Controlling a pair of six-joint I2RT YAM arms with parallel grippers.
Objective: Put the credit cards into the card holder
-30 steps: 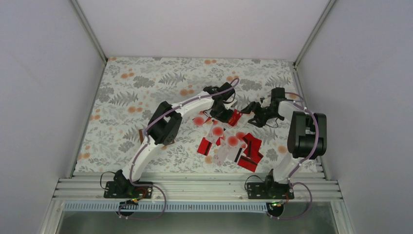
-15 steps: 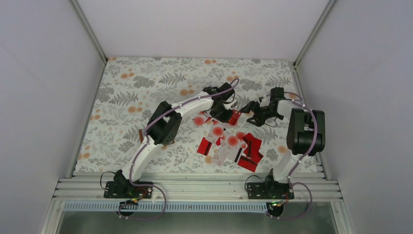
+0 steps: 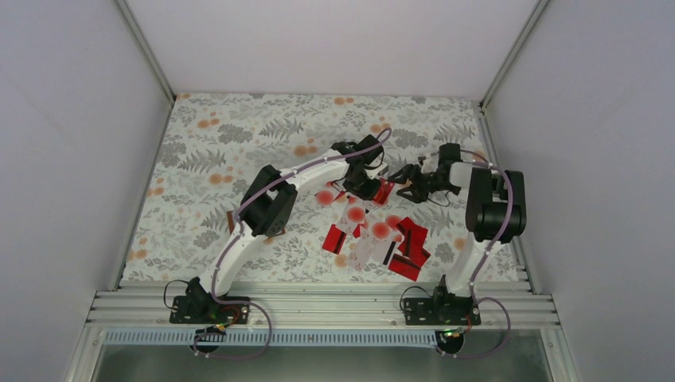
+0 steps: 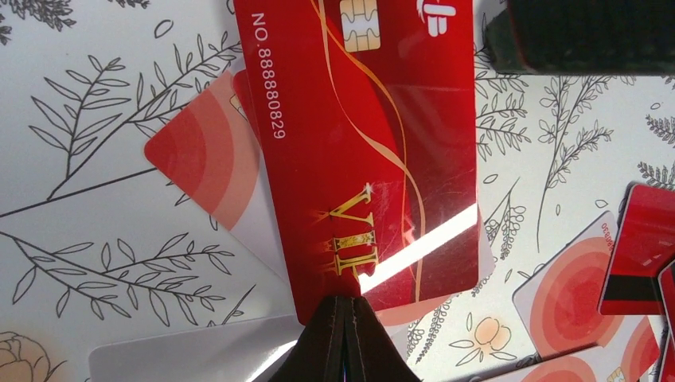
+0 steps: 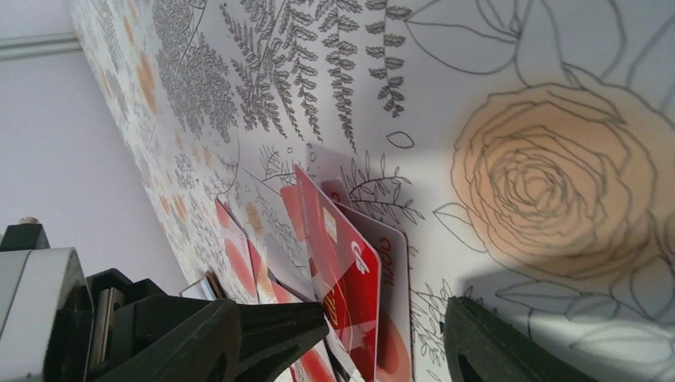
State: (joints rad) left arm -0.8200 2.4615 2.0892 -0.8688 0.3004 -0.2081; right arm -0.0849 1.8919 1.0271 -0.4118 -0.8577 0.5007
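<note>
My left gripper (image 3: 371, 188) is shut on one end of a red credit card (image 4: 366, 143) with gold lettering and holds it tilted above the table; its fingertips (image 4: 344, 338) pinch the card's near edge. The same card shows in the right wrist view (image 5: 350, 263), between the wide-apart fingers of my right gripper (image 5: 334, 354), which is open and not touching it. In the top view the right gripper (image 3: 407, 180) is just right of the held card (image 3: 384, 192). Several more red and red-blotched white cards (image 3: 380, 232) lie below. The brown card holder (image 3: 232, 220) lies by the left arm's elbow, partly hidden.
White cards with red blotches lie under the held card (image 4: 203, 155) and at the right (image 4: 573, 294). The floral table cloth (image 3: 223, 151) is bare at the back left. Grey walls enclose the table on three sides.
My right arm has swung in and its gripper has moved up and left, closer to the held red card. My left gripper has stayed in place with the card.
</note>
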